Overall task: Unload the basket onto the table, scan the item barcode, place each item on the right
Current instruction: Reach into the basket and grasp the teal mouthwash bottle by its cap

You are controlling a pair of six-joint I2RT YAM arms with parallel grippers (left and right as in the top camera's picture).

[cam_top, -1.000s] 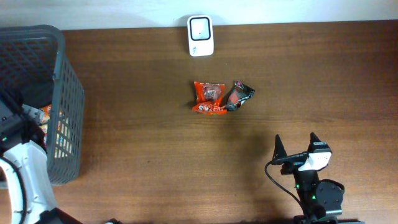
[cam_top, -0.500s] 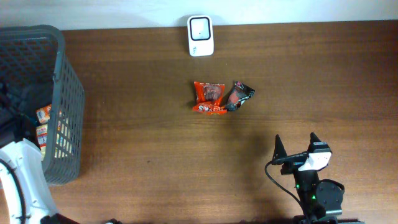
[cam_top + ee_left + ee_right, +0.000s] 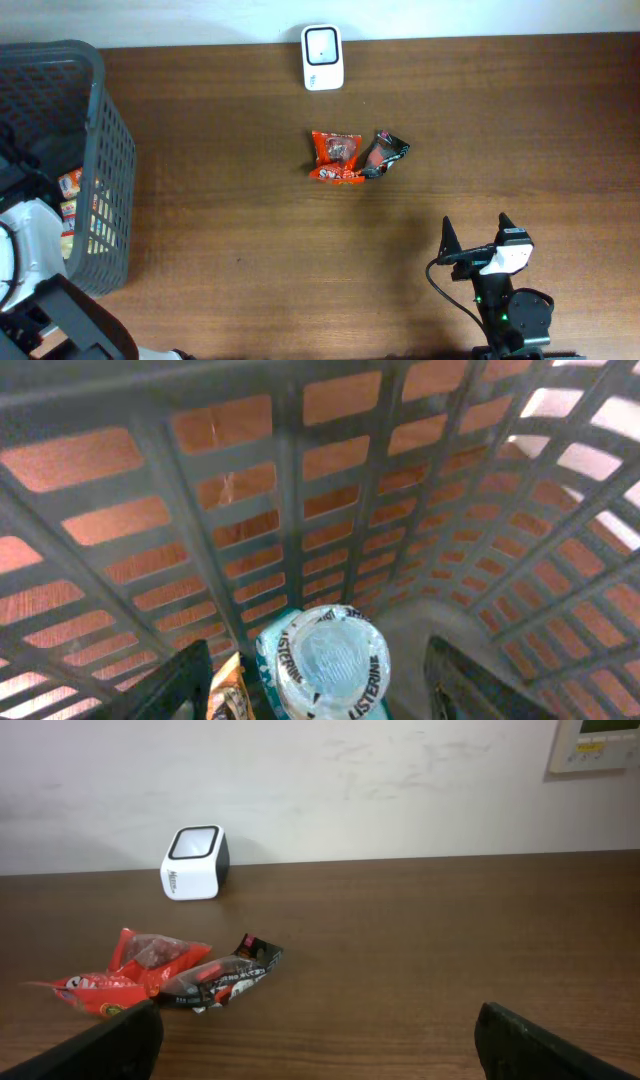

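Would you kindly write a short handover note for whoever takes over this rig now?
Left hand: open, down in the basket, fingers either side of a Listerine bottle, not gripping.
Right hand: open, empty, at the near edge of the table.
Scanner stands at the far edge; red packet and dark packet lie before it.
Done: nothing held; whether the packets were scanned cannot be told.
Left: grip the bottle, lift it out, show its barcode to the scanner.
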